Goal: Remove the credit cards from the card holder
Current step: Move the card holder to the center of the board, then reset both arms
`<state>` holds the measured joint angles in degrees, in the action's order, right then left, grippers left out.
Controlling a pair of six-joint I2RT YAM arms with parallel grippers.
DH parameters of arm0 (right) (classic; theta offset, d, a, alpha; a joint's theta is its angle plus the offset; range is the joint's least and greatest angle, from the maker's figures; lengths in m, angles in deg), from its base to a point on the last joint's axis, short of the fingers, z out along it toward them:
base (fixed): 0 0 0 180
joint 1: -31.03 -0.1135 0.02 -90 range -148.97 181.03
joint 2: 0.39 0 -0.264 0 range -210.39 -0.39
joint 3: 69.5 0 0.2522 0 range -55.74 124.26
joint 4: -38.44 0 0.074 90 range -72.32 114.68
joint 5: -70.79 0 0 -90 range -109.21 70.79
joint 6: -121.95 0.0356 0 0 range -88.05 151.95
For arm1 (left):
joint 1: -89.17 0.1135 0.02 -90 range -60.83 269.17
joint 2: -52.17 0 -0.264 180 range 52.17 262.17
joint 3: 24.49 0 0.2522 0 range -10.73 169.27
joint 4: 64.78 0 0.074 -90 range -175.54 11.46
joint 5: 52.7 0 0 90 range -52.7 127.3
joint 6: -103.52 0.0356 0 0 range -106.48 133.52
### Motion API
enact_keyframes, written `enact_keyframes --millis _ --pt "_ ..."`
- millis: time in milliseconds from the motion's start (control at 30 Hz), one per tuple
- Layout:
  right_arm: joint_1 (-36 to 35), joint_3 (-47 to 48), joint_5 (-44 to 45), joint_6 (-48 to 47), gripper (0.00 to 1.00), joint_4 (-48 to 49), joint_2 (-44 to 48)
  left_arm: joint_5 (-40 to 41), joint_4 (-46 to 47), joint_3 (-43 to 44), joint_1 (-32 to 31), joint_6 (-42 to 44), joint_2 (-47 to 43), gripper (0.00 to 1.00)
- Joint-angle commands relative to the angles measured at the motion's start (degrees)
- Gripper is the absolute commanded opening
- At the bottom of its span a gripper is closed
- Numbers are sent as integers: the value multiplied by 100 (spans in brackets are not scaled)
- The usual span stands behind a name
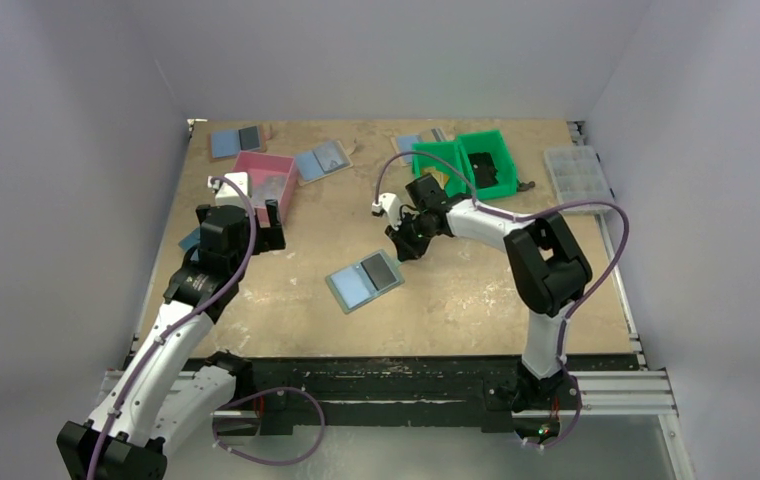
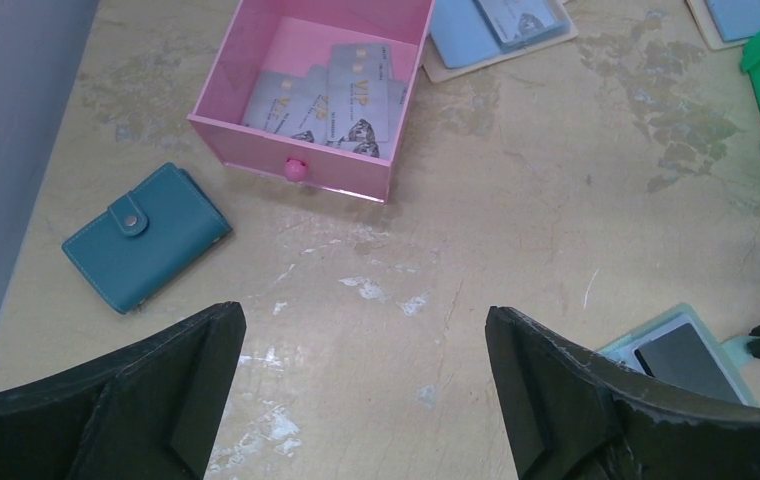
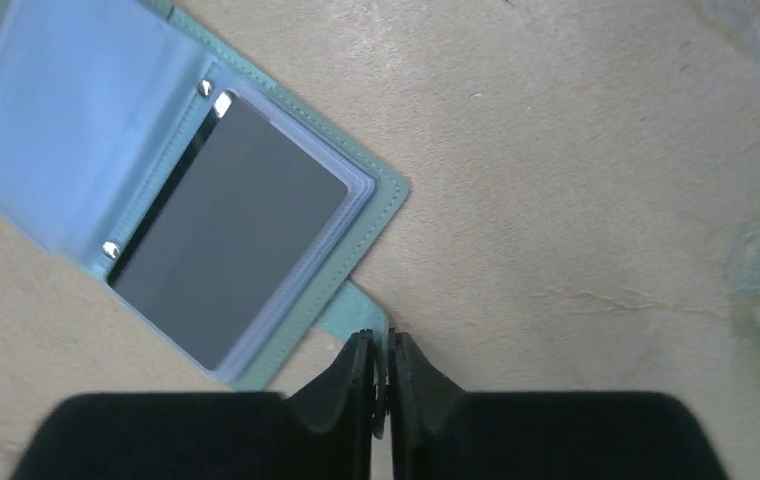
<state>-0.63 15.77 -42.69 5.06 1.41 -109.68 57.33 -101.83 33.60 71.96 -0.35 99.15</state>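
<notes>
Teal tab [image 3: 356,312] of the open card holder [image 3: 76,130] sits pinched in the nearly shut right hand [image 3: 382,360]; the left hand [image 2: 364,325] gapes empty. Pinch low and firm to anchor it.

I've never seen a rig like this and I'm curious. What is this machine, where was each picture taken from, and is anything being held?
A left arm and a right arm are bolted at a table's near edge, each ending in a two-finger gripper. The wide picture looks down from above and behind them; the other two come from cameras on the wrists. On the table lie an open card holder, a pink drawer of silver cards, green bins, a closed teal wallet and other open holders. The left gripper hangs open, holding nothing. The right gripper is pinched shut on the small tab at the card holder's edge.
</notes>
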Motion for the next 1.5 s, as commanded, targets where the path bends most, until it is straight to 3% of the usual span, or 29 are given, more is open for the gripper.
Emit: enact_keyframes --millis 0,133,533,567,700,867,1033,1267,1367,1467 --pt "-35 471 -396 184 0 -65 -53 71 224 -2 60 104 -71 99" --pt "14 1050 -106 196 0 -105 -218 78 216 1 60 89 -74 99" --pt "339 4179 2365 -74 2 781 -1881 113 210 -17 68 89 -68 99" --pt "361 4370 2604 -36 14 879 -2017 112 206 -20 69 94 -67 99" --pt "477 4856 2892 259 46 1057 -2196 117 202 -22 69 94 -66 99" --pt "642 4272 2289 491 79 989 -1366 109 220 -30 69 94 -66 99" --pt "995 3253 820 930 98 703 -174 63 225 -30 69 96 -92 99" --pt "2142 1988 -1788 1925 99 419 1182 79 241 0 69 30 -159 99" --pt "2512 1286 -1945 1938 99 620 1880 -22 248 18 69 -103 -179 99" --pt "2641 780 -1430 2027 99 698 2481 -240 224 77 69 -411 -206 99"
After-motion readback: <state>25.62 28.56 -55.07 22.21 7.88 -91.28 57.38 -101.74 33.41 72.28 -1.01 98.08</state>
